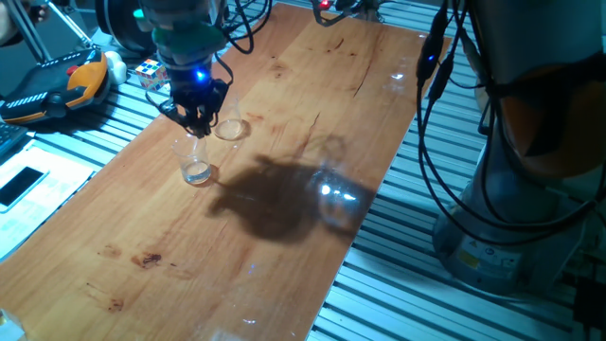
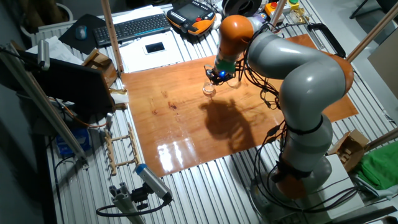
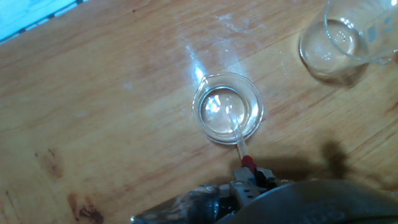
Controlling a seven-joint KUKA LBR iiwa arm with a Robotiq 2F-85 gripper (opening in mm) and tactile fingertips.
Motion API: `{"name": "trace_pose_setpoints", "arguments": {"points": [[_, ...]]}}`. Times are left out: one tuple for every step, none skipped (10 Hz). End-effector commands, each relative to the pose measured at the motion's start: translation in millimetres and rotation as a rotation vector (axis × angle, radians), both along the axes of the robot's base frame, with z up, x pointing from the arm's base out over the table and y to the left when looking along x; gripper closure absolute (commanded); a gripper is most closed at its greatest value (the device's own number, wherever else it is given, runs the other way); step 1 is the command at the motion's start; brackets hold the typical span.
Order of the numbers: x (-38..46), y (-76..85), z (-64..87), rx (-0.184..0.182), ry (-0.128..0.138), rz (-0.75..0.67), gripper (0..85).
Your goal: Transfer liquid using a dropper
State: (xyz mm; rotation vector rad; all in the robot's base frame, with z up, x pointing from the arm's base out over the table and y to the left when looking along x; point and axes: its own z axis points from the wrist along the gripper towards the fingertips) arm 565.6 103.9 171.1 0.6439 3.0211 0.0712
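The thin clear dropper with a small red end (image 3: 239, 135) is held in the gripper (image 3: 250, 176), whose fingers are closed onto its red end; the fingers themselves are mostly hidden at the bottom edge of the hand view. The tube points down along the fingers into the clear glass beaker with a pouring lip (image 3: 227, 107). Its tip lies inside the rim, over the right half of the base. Whether the tip touches the colourless liquid (image 3: 217, 111) cannot be told.

Step in hand, as judged: the dropper is still being lowered into this beaker. A second clear glass vessel (image 3: 339, 37) stands near the first on the wooden surface (image 3: 112, 93), apart from it, toward the upper right of the hand view. It also shows a whitish glint at its base.

Next move, as judged: once the draw is complete, lift the dropper straight up until the tip clears the rim, then travel sideways to the second vessel. Tilting before the tip clears risks tipping the light beaker.

Appearance: the dropper is very slim and nearly transparent; only its red end reads clearly. No fill level can be made out in the tube. The liquid is a shallow pool, visible only as bright reflections.

In one fixed view the gripper (image 1: 196, 116) hangs directly over the beaker (image 1: 196, 161).
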Motion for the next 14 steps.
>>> {"name": "trace_pose_setpoints", "arguments": {"points": [[1.4, 0.3, -3.7, 0.001, 0.0, -0.004, 84.0], [3.1, 0.1, -6.3, 0.001, 0.0, -0.004, 84.0], [5.9, -0.5, -8.7, 0.006, 0.002, -0.004, 84.0], [9.2, -1.5, -10.6, 0.006, 0.007, -0.007, 84.0], [12.5, -3.0, -12.2, 0.005, 0.016, -0.011, 84.0], [14.7, -4.1, -13.3, 0.005, 0.022, -0.012, 84.0], [15.4, -4.2, -14.7, 0.005, 0.025, -0.017, 84.0], [15.4, -4.1, -15.7, 0.007, 0.028, -0.018, 84.0], [15.0, -4.1, -16.1, 0.007, 0.032, -0.02, 84.0], [15.2, -4.4, -16.9, 0.007, 0.036, -0.019, 84.0], [15.6, -4.7, -19.0, 0.003, 0.038, -0.016, 84.0], [15.7, -5.0, -21.2, 0.003, 0.036, -0.015, 84.0], [15.9, -5.0, -22.6, 0.005, 0.036, -0.016, 84.0], [15.9, -4.8, -23.2, 0.005, 0.036, -0.016, 84.0]]}}
